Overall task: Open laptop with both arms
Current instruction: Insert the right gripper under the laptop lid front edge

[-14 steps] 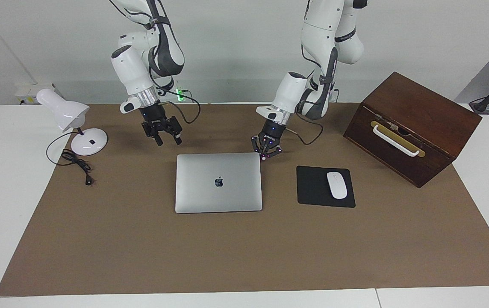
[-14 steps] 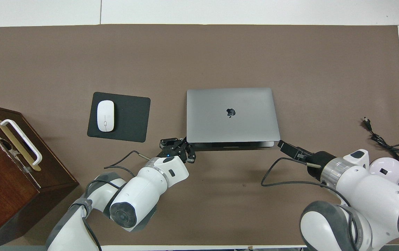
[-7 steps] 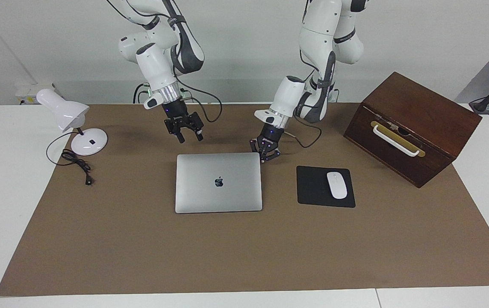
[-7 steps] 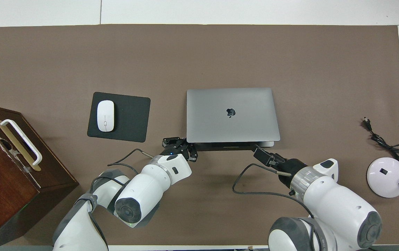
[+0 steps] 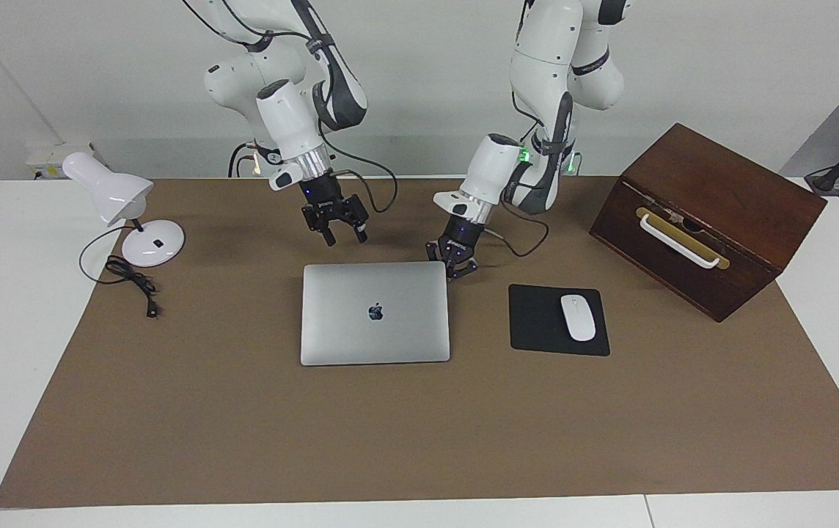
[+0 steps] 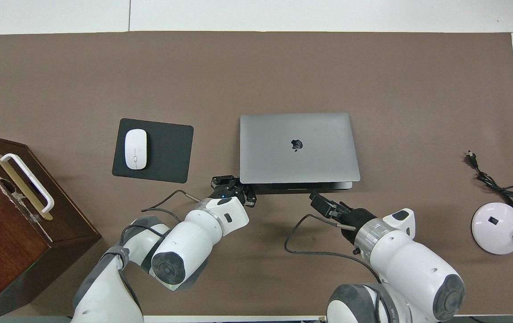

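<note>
The silver-grey laptop (image 5: pixel 375 312) (image 6: pixel 299 148) lies flat on the brown mat with its lid partly open and the dark apple logo facing up. My left gripper (image 5: pixel 453 270) (image 6: pixel 237 185) is shut, its tips low at the laptop's corner nearest the robots, toward the left arm's end. Whether they touch the corner does not show. My right gripper (image 5: pixel 346 238) (image 6: pixel 317 200) hangs open above the mat, just off the laptop's robot-side edge, with nothing between its fingers.
A black mouse pad (image 5: pixel 537 323) with a white mouse (image 5: pixel 578 317) lies beside the laptop toward the left arm's end. A brown wooden box (image 5: pixel 705 220) with a white handle stands past it. A white desk lamp (image 5: pixel 133 213) and its cord (image 5: pixel 133 282) sit at the right arm's end.
The right arm has swung from near the lamp toward the middle of the laptop's robot-side edge, gripper still open. The left gripper has barely moved at the laptop's corner.
</note>
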